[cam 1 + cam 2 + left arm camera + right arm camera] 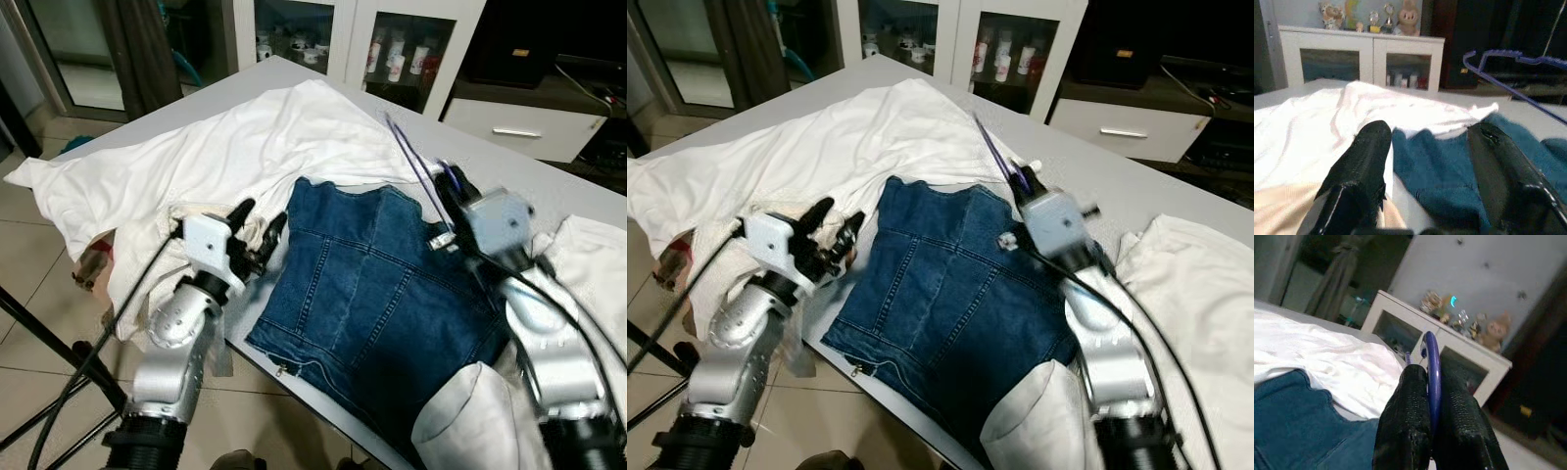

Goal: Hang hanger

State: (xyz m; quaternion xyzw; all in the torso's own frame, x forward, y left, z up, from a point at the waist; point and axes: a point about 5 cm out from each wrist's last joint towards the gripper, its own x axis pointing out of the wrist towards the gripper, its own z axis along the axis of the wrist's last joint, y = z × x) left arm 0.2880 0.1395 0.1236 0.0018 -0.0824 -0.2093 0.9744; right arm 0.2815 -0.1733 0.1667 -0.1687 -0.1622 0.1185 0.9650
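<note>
A thin purple hanger point(411, 162) sticks up over the table, and my right gripper point(448, 184) is shut on it. In the right wrist view the hanger's curved hook point(1431, 350) is pinched between the two black fingers point(1409, 406). Below it a blue denim garment point(362, 294) lies flat on the grey table point(549, 181). My left gripper point(259, 225) is open at the denim's left edge, above the white cloth point(225, 147). In the left wrist view the open left gripper point(1430, 142) points at the denim point(1440, 171), with the hanger point(1508, 55) ahead.
The white cloth drapes over the table's left edge. Another white garment point(588, 255) lies at the right. A white glass-door cabinet point(392, 49) stands behind the table. Black stand legs and cables point(39, 338) cross the tiled floor at the left.
</note>
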